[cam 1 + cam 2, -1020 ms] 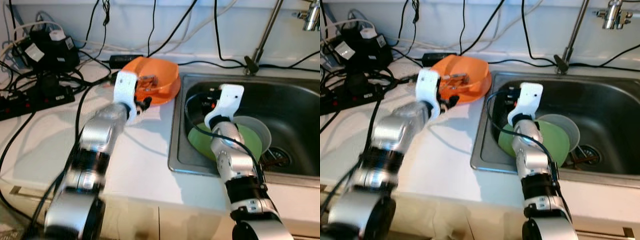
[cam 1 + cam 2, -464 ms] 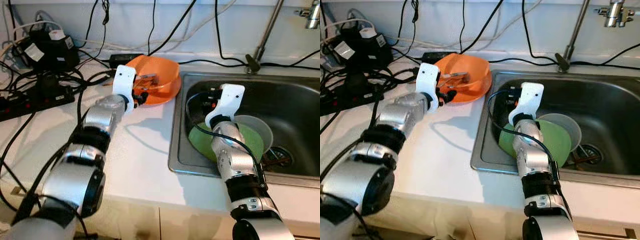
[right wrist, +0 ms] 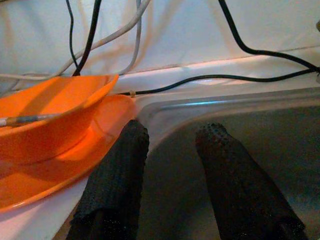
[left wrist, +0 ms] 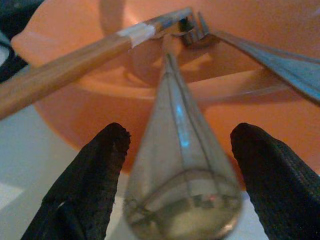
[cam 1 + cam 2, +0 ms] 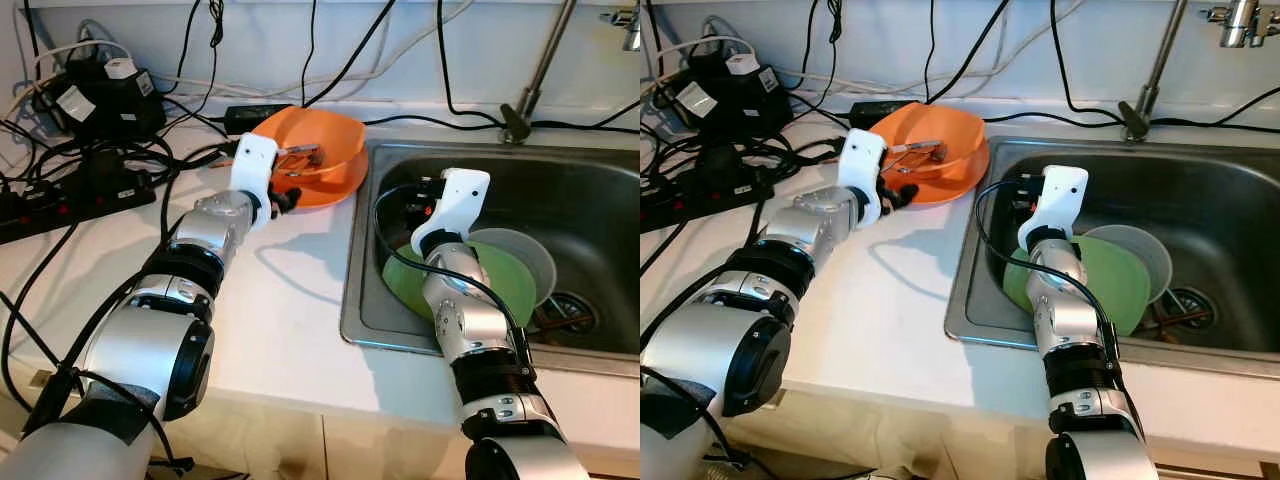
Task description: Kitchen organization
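Note:
An orange bowl (image 5: 325, 145) sits on an orange plate (image 5: 950, 180) on the counter, just left of the sink. Several utensils lie in the bowl, among them a wooden-handled one (image 4: 65, 67) and a metal spoon (image 4: 182, 170) whose handle sticks out over the rim. My left gripper (image 4: 182, 200) is at the bowl's near left rim. It is open, with one finger on each side of the spoon handle and neither touching it. My right gripper (image 3: 172, 190) hangs open and empty over the sink (image 5: 600, 195), above a green plate (image 5: 500, 290).
A grey bowl (image 5: 535, 262) lies under the green plate beside the drain. The faucet stem (image 5: 540, 60) rises behind the sink. Power strips, adapters and tangled black cables (image 5: 85, 165) crowd the counter's back left. Bare white counter (image 5: 270, 300) lies in front.
My left arm has reached forward and steadied, bringing its gripper closer around the spoon handle at the bowl's rim. The right arm has stayed put. The camera has shifted slightly.

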Robot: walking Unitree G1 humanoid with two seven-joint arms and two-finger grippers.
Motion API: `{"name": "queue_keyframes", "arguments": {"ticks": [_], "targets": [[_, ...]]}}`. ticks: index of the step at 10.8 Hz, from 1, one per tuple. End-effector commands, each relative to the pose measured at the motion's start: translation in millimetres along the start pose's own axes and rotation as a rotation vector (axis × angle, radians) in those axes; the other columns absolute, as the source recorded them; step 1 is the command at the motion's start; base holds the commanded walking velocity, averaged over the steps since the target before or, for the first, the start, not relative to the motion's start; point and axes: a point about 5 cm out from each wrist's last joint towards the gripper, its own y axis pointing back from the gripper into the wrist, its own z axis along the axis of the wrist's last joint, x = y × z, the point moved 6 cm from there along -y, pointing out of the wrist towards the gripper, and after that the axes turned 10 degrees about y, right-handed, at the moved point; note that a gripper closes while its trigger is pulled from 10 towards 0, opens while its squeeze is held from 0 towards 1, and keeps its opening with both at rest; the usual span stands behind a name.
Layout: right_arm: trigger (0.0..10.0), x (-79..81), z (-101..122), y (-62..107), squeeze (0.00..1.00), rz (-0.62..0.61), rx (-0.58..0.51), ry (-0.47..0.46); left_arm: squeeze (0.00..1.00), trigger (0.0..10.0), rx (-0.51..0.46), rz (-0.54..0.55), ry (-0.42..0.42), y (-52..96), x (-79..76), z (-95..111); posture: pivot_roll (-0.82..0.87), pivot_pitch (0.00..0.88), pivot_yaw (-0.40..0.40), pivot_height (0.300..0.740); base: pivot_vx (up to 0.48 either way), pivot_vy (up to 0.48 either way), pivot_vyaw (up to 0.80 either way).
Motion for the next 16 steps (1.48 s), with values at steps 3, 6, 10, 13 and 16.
{"name": "queue_keyframes", "arguments": {"ticks": [3,6,10,13,16], "targets": [[10.0,3.1,3.0,0.0,0.00,-0.005,-0.017,-0.013,0.00,10.0,-0.022,-0.078,-0.095,0.6,-7.2,9.1,0.06,0.000,0.120,0.740,0.000,0.000,0.00],[10.0,4.9,2.0,0.3,0.00,-0.003,-0.015,-0.016,0.00,10.0,-0.003,-0.094,-0.078,-1.0,-12.2,1.3,0.07,0.000,0.120,0.740,0.000,0.000,0.00],[10.0,4.1,-0.1,1.4,0.00,-0.005,-0.009,-0.017,0.00,10.0,0.078,-0.093,-0.019,-0.7,-10.6,-20.0,0.08,0.000,0.126,0.740,0.000,0.000,0.00],[10.0,7.1,-0.2,0.6,0.00,0.004,-0.007,-0.022,0.00,10.0,0.115,-0.119,0.012,3.5,-9.6,-35.6,0.09,0.000,0.123,0.740,0.000,0.000,0.00],[10.0,11.0,-2.0,0.0,0.00,0.021,0.001,-0.025,0.00,10.0,0.093,-0.138,0.038,22.2,-10.8,-36.7,0.12,0.000,0.112,0.740,0.000,0.000,0.00]]}}
